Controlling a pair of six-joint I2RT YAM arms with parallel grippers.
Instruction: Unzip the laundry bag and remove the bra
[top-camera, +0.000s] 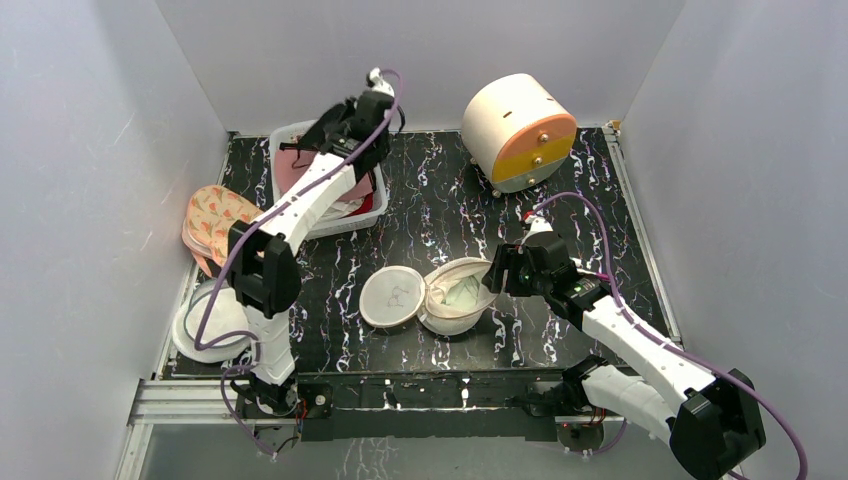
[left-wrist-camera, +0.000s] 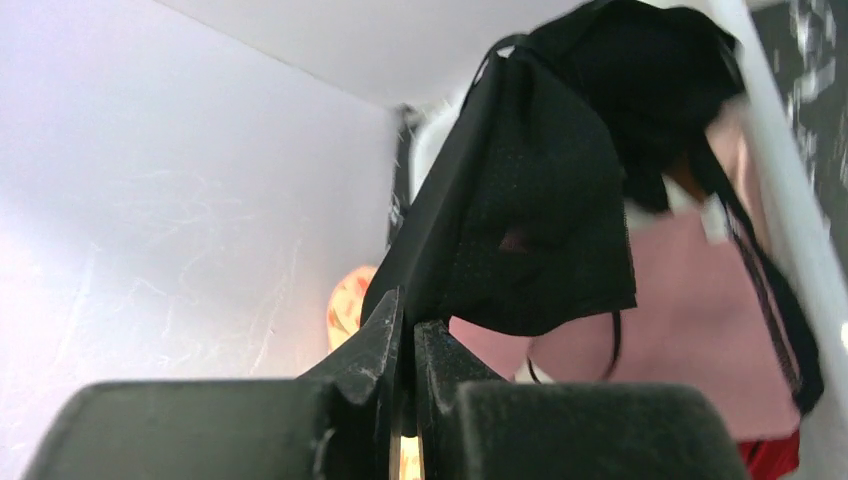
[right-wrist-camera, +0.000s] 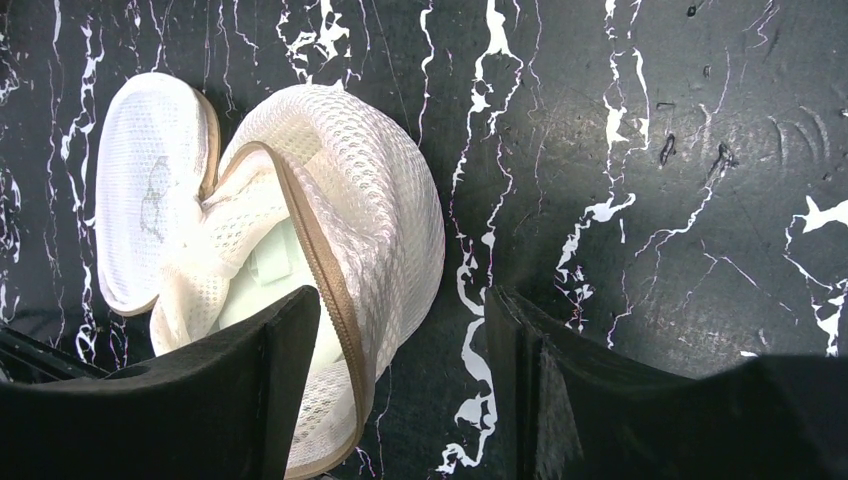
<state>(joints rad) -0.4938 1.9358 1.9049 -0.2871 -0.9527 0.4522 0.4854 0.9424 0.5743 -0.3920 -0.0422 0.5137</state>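
Note:
The black bra (left-wrist-camera: 560, 200) hangs from my left gripper (left-wrist-camera: 410, 335), whose jaws are shut on one edge of it, above pink cloth in a white bin (left-wrist-camera: 780, 200). In the top view that gripper (top-camera: 322, 135) is over the bin at the back left. The white mesh laundry bag (top-camera: 455, 295) lies unzipped mid-table, its round lid (top-camera: 392, 296) folded out to the left. My right gripper (right-wrist-camera: 400, 300) is open just right of the bag (right-wrist-camera: 340, 200); its left finger overlaps the tan zipper rim, gripping nothing. Pale fabric (right-wrist-camera: 270, 280) shows inside the bag.
The white bin (top-camera: 352, 222) holds pink and red cloth. A cream and orange drum-shaped chest of drawers stands at the back right. A floral padded item (top-camera: 215, 220) and a white one (top-camera: 205, 325) lie along the left edge. White walls enclose the table.

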